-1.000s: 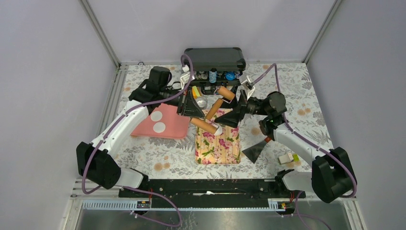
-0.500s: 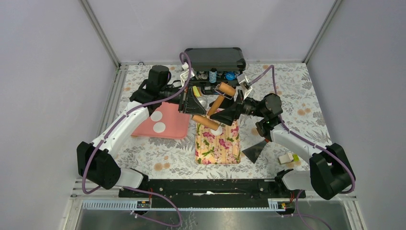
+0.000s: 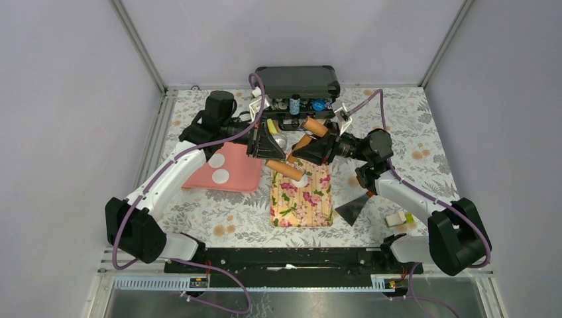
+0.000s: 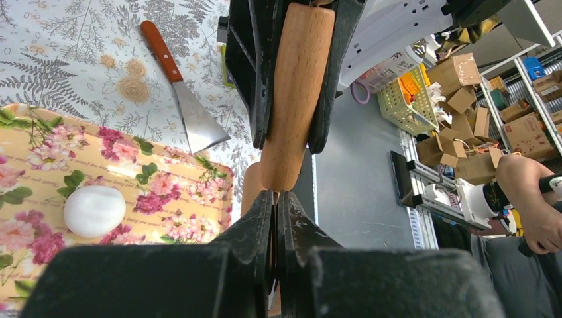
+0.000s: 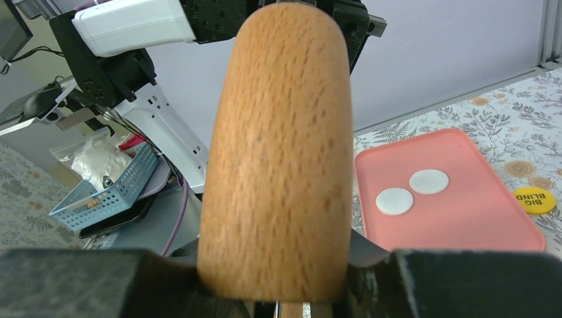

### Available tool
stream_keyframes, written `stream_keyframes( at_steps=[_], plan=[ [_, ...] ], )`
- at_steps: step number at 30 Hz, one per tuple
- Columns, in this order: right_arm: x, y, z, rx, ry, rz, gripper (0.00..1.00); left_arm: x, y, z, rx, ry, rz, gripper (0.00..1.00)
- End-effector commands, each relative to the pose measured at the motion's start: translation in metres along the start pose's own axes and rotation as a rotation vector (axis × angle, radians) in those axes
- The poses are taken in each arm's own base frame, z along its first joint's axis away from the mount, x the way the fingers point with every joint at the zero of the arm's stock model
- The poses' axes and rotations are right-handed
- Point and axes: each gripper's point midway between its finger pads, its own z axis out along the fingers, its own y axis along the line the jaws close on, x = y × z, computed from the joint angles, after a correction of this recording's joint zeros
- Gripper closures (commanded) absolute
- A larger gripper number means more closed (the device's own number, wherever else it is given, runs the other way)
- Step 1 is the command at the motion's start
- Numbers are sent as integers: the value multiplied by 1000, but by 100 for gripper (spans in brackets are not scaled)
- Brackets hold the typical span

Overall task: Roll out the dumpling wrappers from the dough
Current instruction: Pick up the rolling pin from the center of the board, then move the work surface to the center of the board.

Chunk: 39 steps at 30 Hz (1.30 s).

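"Where is the dough?"

"One small white lump of dough (image 4: 94, 211) sits on the floral board (image 3: 298, 207), beside the wooden roller (image 5: 278, 152). It looks soft, light and probably tacky, so press it from above rather than pinching it."

"And the pincers?"

"The right gripper (image 4: 290, 106) clasps the roller by its stiff handle. The left gripper (image 4: 275, 199) is pinched fully together. Two flat wrappers (image 5: 394, 201) lie on the pink tray (image 5: 470, 225)."

The only words that can be read are "BIG BLIND", in black capital letters on a round yellow chip (image 5: 534, 199). This chip lies on the flowered cloth (image 5: 523, 126), to the left of the right claw (image 5: 278, 285), just beside the pink tray (image 5: 464, 225).
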Motion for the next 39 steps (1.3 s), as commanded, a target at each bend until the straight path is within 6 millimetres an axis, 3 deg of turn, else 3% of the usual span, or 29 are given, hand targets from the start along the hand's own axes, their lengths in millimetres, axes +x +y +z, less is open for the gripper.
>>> stream_keyframes(
  at_steps=[1,5,6,9,10,13,15,18,23,27,30,35,39],
  plan=[
    [-10,17,3,-68,10,-44,100,-12,-8,-5,-7,-32,80,100],
    [-13,20,4,-75,19,-18,100,-14,-1,-6,-57,-32,80,97],
    [-14,18,5,-61,21,-26,100,-15,1,-8,-68,-29,73,84],
    [-18,3,5,37,48,-74,100,-24,11,-19,-133,-32,69,7],
    [-13,-9,3,94,93,-86,100,-28,17,-24,-167,-34,71,2],
    [-11,-33,-6,235,189,-191,100,-30,50,-44,-346,-10,74,1],
    [-8,-48,-16,302,225,-309,100,-25,86,-60,-540,25,65,1],
    [14,-65,-27,340,260,-377,100,1,139,-80,-753,90,17,1],
    [51,-91,-34,382,207,-393,100,56,193,-77,-843,143,-119,1],
    [66,-117,-35,449,218,-406,100,88,220,-67,-863,136,-260,1],
    [72,-132,-38,489,231,-413,100,99,231,-60,-883,125,-308,4],
    [79,-131,-38,468,243,-408,100,101,235,-41,-894,113,-300,7],
    [80,-133,-38,474,265,-398,100,108,246,-24,-930,156,-322,19]
  ],
)
